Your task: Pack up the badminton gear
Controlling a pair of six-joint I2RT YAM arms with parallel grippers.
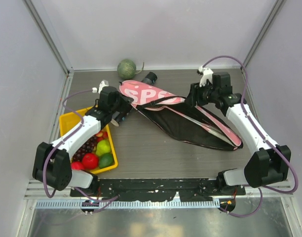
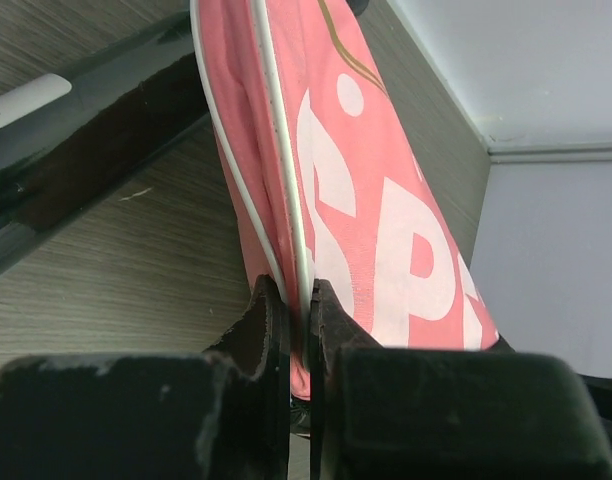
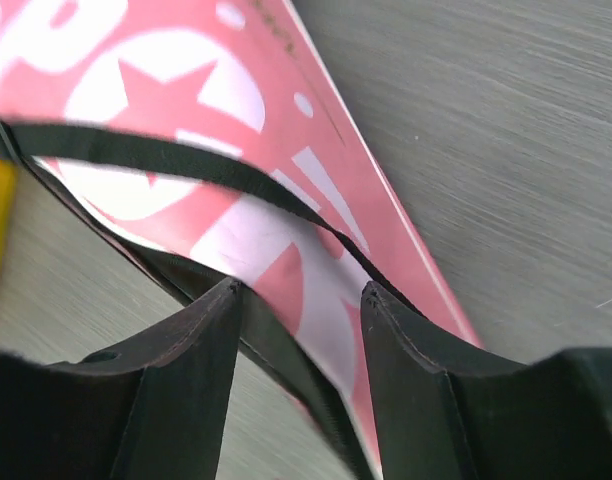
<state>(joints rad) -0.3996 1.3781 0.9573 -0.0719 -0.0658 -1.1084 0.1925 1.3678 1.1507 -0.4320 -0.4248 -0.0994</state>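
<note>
Left end effector (image 2: pixel 298 296) pinches white-piped edge of pink fabric bag (image 2: pixel 386 230).

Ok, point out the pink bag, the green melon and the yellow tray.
pink bag (image 1: pixel 141 93), top view, on its printed pink panel.
green melon (image 1: pixel 126 68), top view, on its middle.
yellow tray (image 1: pixel 67 118), top view, on its far left corner.

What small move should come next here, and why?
Probably raise the left arm slightly: the left fingers are shut on the bag at its piped edge, while the right fingers stand open astride the strap, gripping nothing. Lifting should widen the mouth.
</note>
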